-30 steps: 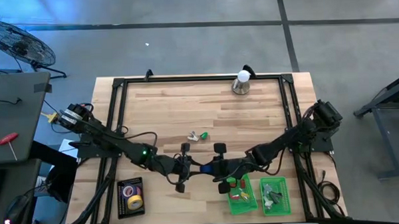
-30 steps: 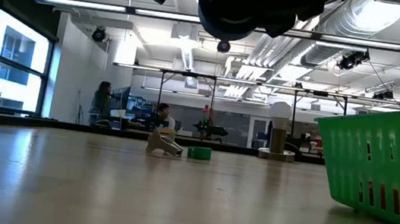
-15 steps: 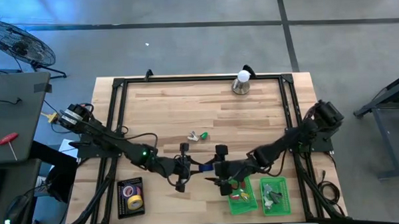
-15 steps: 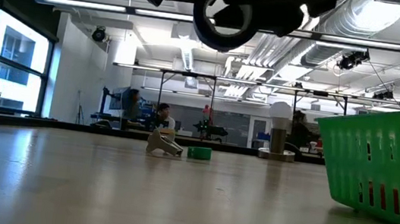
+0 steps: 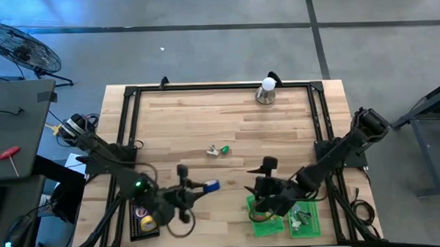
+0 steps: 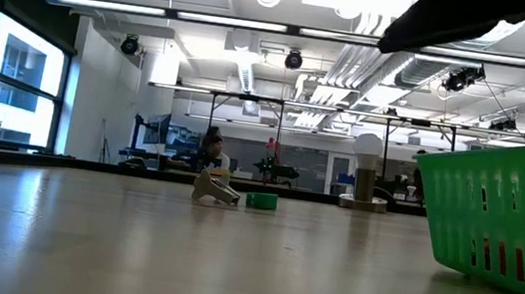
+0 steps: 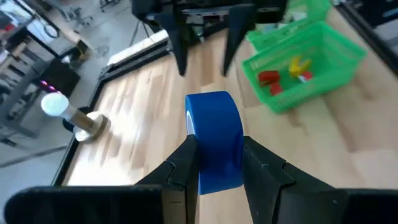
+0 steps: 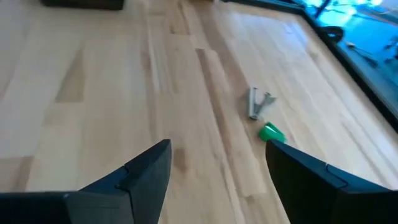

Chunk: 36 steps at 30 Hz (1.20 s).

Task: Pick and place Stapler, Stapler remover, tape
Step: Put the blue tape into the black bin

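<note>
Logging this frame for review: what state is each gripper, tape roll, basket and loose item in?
left gripper: shut on blue tape roll, raised over the table
blue tape roll: held on edge between the fingers
right gripper: open, empty
green baskets: upright, small items inside
black tray: flat, tape rolls in it
stapler remover: loose on table
green piece: beside the remover

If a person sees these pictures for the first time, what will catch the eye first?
Probably the blue tape roll, clamped in the left gripper above the near-left part of the table. Next, the two green baskets at the near right, with the open right gripper beside them.
</note>
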Each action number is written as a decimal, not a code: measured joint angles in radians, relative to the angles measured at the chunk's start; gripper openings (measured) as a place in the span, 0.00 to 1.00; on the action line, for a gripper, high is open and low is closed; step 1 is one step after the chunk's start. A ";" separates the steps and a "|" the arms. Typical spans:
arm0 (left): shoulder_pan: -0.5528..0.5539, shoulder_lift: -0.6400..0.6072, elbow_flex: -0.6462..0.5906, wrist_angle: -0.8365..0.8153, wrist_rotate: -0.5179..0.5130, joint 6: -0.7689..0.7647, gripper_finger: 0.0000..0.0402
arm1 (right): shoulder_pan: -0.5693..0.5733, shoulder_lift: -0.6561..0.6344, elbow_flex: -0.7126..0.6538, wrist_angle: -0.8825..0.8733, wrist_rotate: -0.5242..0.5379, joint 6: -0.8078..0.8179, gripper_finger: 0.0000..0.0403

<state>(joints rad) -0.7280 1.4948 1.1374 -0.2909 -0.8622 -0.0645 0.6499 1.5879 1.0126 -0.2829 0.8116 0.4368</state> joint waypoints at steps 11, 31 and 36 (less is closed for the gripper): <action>-0.229 0.000 0.146 -0.639 0.045 -0.749 0.21 | 0.027 0.001 0.000 -0.089 0.053 0.141 0.63; -0.301 0.080 0.145 -0.830 0.638 -1.277 0.21 | 0.022 0.002 0.000 -0.094 0.095 0.152 0.63; -0.300 0.108 0.145 -0.829 0.741 -1.305 0.21 | 0.022 0.002 0.000 -0.094 0.095 0.152 0.63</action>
<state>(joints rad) -1.0282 1.6032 1.2820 -1.1198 -0.1215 -1.3692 0.6724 1.5899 1.0126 -0.3767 0.9066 0.5884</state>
